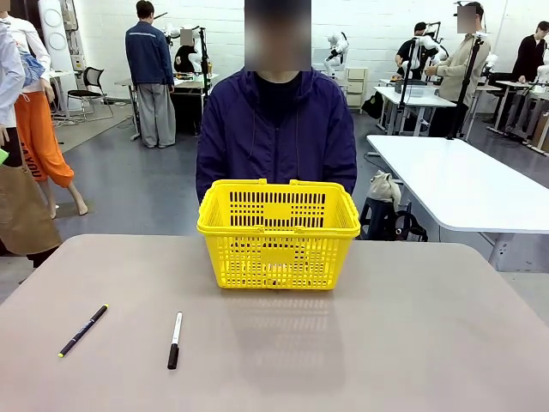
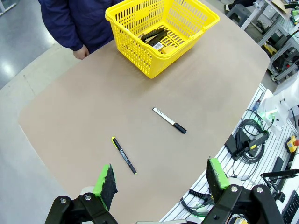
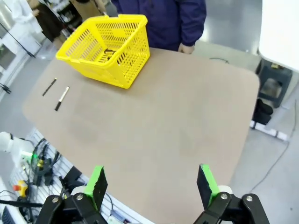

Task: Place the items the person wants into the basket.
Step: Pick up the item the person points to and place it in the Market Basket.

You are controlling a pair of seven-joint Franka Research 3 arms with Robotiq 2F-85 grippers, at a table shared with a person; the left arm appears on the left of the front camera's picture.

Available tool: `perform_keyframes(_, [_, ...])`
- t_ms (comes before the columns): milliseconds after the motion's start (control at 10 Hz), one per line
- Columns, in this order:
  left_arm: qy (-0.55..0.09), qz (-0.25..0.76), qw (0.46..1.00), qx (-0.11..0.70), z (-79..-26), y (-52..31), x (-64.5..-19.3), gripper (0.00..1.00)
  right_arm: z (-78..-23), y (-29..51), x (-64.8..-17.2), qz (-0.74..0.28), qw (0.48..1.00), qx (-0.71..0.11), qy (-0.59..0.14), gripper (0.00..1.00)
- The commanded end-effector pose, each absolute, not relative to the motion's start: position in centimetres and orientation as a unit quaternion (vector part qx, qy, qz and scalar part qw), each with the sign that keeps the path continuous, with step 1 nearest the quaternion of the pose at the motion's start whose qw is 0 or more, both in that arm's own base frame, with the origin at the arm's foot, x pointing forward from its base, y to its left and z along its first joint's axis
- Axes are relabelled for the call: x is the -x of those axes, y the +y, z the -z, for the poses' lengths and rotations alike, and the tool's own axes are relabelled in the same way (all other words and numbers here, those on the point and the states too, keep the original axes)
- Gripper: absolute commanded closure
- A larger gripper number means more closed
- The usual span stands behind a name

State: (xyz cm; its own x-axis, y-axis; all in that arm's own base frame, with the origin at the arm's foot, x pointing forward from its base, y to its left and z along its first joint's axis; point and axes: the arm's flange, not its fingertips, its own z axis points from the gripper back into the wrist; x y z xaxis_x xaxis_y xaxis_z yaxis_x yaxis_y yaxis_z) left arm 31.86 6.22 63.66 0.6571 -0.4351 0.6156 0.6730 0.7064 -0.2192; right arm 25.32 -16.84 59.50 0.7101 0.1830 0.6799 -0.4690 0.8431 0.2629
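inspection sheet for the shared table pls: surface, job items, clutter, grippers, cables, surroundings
Surface: matte beige table, no spills seen.
Job's things: yellow plastic lattice basket at the far edge before the person in the navy jacket; dark tools lie inside, individual items not tellable.
Clutter: thin black pen with yellow tip and white marker with black cap on the near left, apart from each other.
Grippers: left gripper and right gripper open, empty, above the near table edge.
Cables: black coiled leads on the robot's base, off the table.
Surroundings: white tables, other people behind.
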Motion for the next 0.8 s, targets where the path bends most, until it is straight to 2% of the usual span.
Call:
perform_keyframes(0, [-0.271, 0.315, 0.882, 0.223, -63.57, 6.32, -31.76, 0.00, -60.69, -15.83, -25.60, -0.178, 0.909, -0.206, -0.316, 0.00])
perform_keyframes(700, [-0.271, 0.315, 0.882, 0.223, -63.57, 6.32, -31.76, 0.00, -60.12, -15.97, -25.61, -0.185, 0.904, -0.204, -0.327, 0.00])
